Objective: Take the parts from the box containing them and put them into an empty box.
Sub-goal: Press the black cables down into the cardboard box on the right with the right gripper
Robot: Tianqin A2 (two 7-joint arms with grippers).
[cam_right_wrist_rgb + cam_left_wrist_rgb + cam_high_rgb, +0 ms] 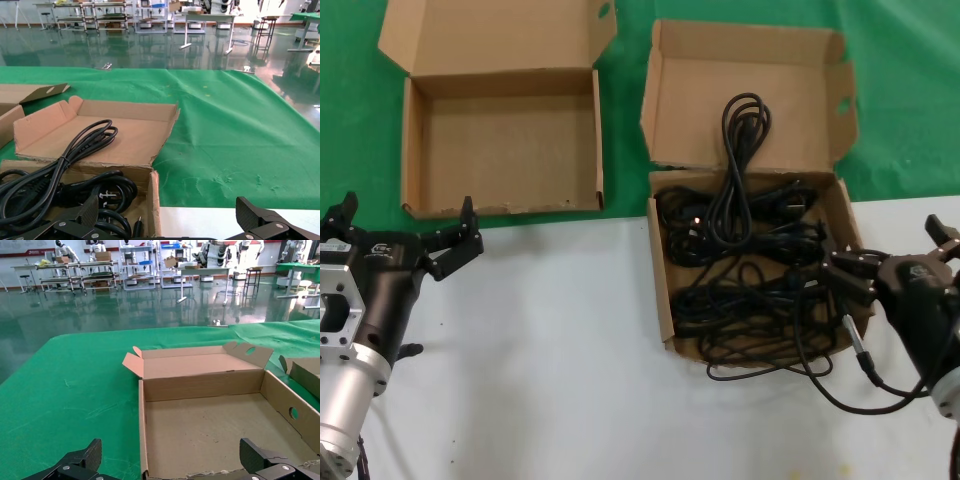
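Observation:
The box containing the parts (660, 290) stands at the right with its lid folded back. Black coiled cables (740, 240) fill it. One loop leans out over the lid (745, 120), and another cable trails over the front wall onto the table (820, 372). My right gripper (890, 250) is open, straddling that box's right wall (152, 200), with the cables (60, 170) just inside and nothing between its fingers. The empty box (500, 150) lies at the back left, lid flat. My left gripper (405, 225) hangs open at its front left corner (142, 440), holding nothing.
Both boxes rest where the green cloth (900, 100) meets the white tabletop (570, 350). A metal-tipped plug (860, 355) of the trailing cable lies on the white surface just under my right arm.

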